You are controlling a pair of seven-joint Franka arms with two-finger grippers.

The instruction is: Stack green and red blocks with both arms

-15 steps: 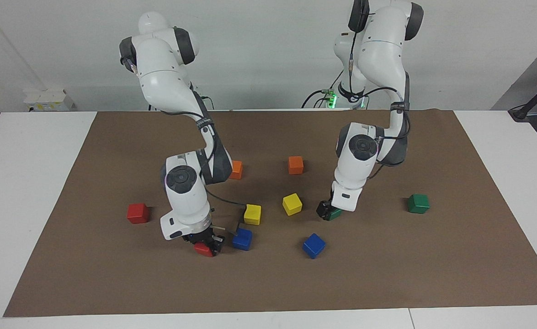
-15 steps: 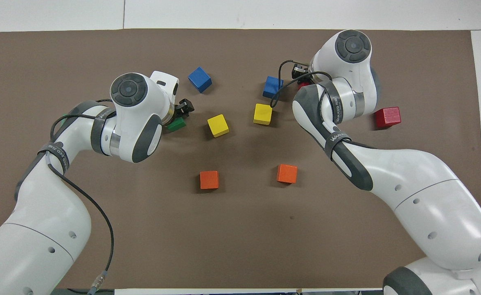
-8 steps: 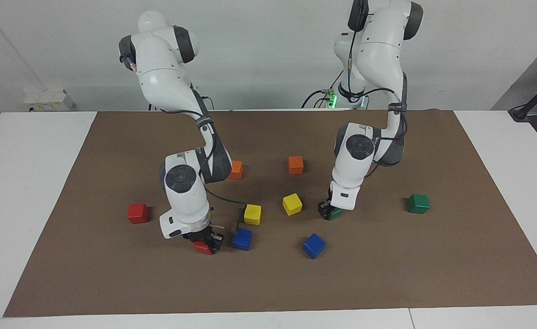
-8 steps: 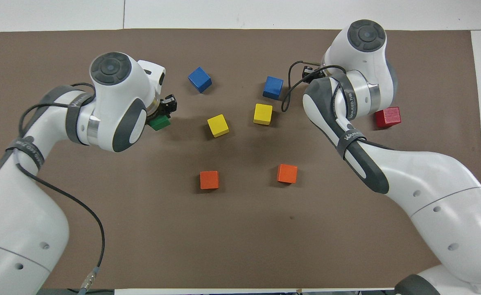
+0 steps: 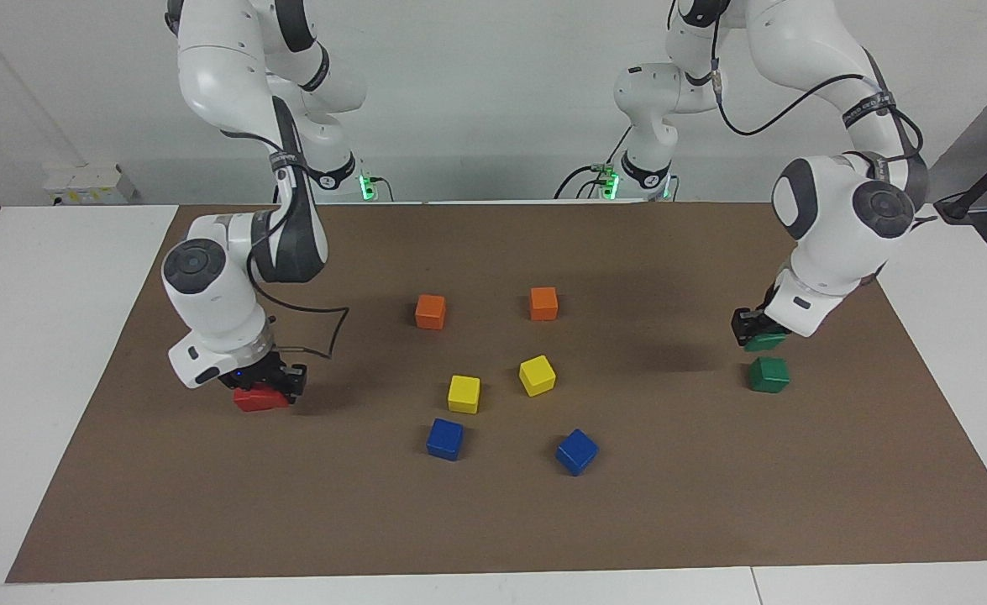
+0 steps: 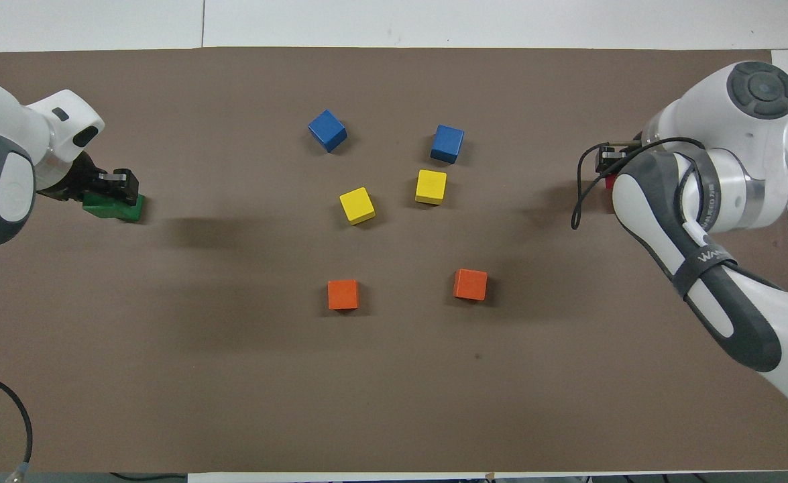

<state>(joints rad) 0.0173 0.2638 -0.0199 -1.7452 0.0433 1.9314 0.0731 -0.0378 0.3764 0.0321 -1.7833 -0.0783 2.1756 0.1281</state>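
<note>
Both arms swung outward: left gripper point(image 5: 760, 329) clamped a green block point(image 5: 765, 341) just over the second green block point(image 5: 769, 375); right gripper point(image 5: 268, 385) squeezed a red block point(image 5: 258, 398), ready for stacking.

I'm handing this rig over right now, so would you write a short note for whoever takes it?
Left gripper: shut on a green block, over the second green block at the left arm's end of the mat, a gap between them.
Right gripper: shut on a red block, low at the right arm's end; second red block hidden.
Done: both picked.
Left: set down, release.
</note>
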